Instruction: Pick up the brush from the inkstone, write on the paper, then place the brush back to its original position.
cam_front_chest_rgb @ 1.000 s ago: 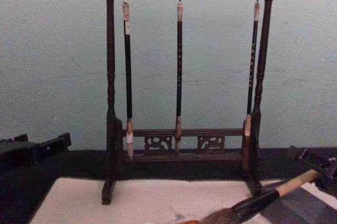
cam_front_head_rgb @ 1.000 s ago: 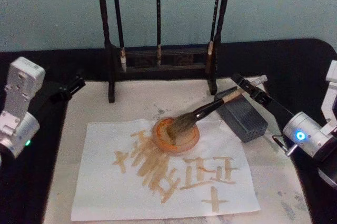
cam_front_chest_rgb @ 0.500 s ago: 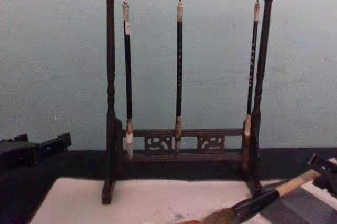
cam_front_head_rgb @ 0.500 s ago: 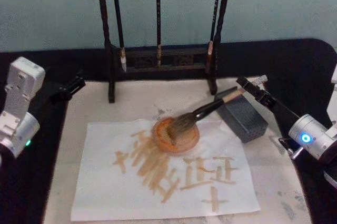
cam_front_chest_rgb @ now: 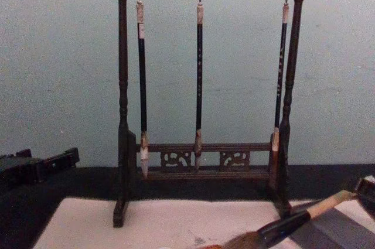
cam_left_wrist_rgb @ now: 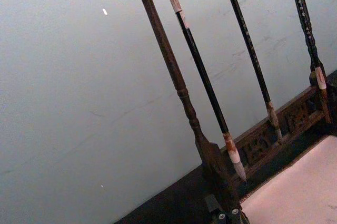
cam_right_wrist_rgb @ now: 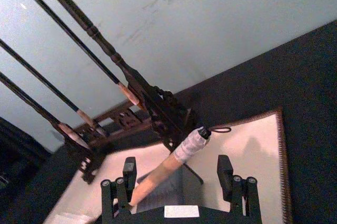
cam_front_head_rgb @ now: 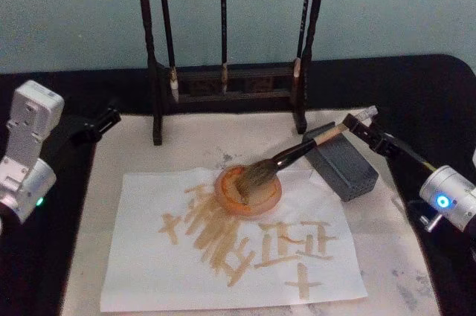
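One brush [cam_front_head_rgb: 286, 158]: handle propped on the inkstone [cam_front_head_rgb: 343, 166], bristles in an orange dish [cam_front_head_rgb: 248, 190] on the paper [cam_front_head_rgb: 141, 268].
One inkstone, near the mat's [cam_front_head_rgb: 201, 137] right edge.
One wooden rack [cam_front_chest_rgb: 202, 167] at the mat's far edge, three thin brushes [cam_front_chest_rgb: 199, 73] hanging.
Right gripper [cam_right_wrist_rgb: 179, 174]: fingers spread, straddling the brush's top without touching.
Left gripper [cam_front_head_rgb: 104, 119]: off the mat's far left corner; fingers open.

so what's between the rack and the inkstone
Only bare mat: in the head view the brush handle leans on the inkstone and its top end sticks out to the right past that, away from the rack. The open right hand brackets that end.
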Robot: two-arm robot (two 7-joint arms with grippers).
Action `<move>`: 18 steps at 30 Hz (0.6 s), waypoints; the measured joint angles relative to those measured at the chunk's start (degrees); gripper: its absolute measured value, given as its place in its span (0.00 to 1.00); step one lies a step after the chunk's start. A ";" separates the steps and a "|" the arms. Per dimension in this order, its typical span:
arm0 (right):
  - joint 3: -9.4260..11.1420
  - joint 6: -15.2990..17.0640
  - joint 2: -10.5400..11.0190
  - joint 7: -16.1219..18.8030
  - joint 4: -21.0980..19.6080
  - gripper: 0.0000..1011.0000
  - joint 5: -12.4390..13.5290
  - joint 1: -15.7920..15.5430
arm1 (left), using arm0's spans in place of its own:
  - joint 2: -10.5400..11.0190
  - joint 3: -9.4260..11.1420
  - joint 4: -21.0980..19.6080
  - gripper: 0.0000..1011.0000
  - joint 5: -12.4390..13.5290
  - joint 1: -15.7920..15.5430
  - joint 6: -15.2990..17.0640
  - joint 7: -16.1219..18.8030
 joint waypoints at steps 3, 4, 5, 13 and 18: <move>0.07 -0.40 1.45 -2.92 -3.70 0.99 -2.12 -1.93 | 0.00 0.00 0.00 0.99 0.00 0.00 0.00 0.00; 0.07 -0.46 1.85 -3.62 -4.63 0.99 -2.72 -2.41 | 0.00 0.00 0.00 0.99 0.00 0.00 0.00 0.00; 0.07 -0.50 2.12 -4.03 -5.20 0.99 -3.10 -2.72 | 0.00 0.00 0.00 0.99 0.00 0.00 0.00 0.00; -0.62 -0.90 5.29 -8.25 -12.45 0.99 -9.47 -6.01 | 0.00 0.00 0.00 0.99 0.00 0.00 0.00 0.00; -1.94 -2.02 7.49 -10.45 -17.48 0.99 -15.71 -7.37 | 0.00 0.00 0.00 0.99 0.00 0.00 0.00 0.00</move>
